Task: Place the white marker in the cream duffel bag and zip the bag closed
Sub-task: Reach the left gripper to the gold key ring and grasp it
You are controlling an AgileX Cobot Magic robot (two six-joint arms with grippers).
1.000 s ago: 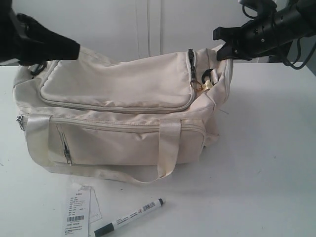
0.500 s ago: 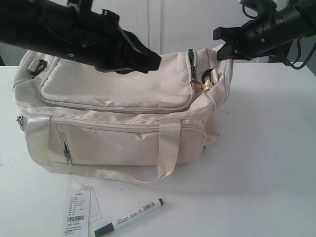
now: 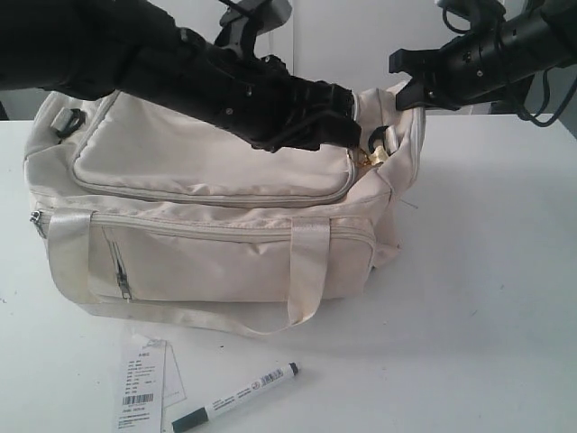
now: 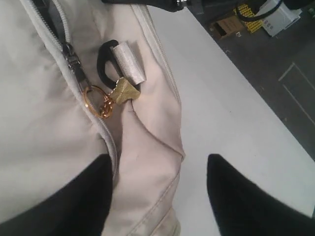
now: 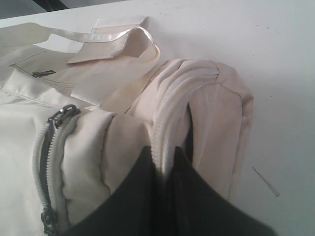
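The cream duffel bag (image 3: 216, 207) stands on the white table, its top zipper running across the right end. A gold ring on the zipper pull (image 4: 98, 101) hangs beside a black strap ring (image 4: 106, 59). My left gripper (image 4: 157, 160) is open, hovering over the bag's right end just short of the pull (image 3: 368, 155); in the exterior view it (image 3: 350, 126) reaches across the bag top. My right gripper (image 5: 162, 150) is shut on a fold of the bag's end by the zipper edge (image 3: 406, 90). The white marker (image 3: 236, 397) lies on the table in front of the bag.
A white paper barcode tag (image 3: 144, 383) lies left of the marker. The bag's webbing handle (image 3: 306, 271) droops over its front. The table (image 3: 487, 271) ends close beyond the bag's right end, with floor and boxes (image 4: 231, 24) below.
My left arm has swept from the far left across the bag top to its right end near the zipper pull. The right arm, bag and marker have not moved.
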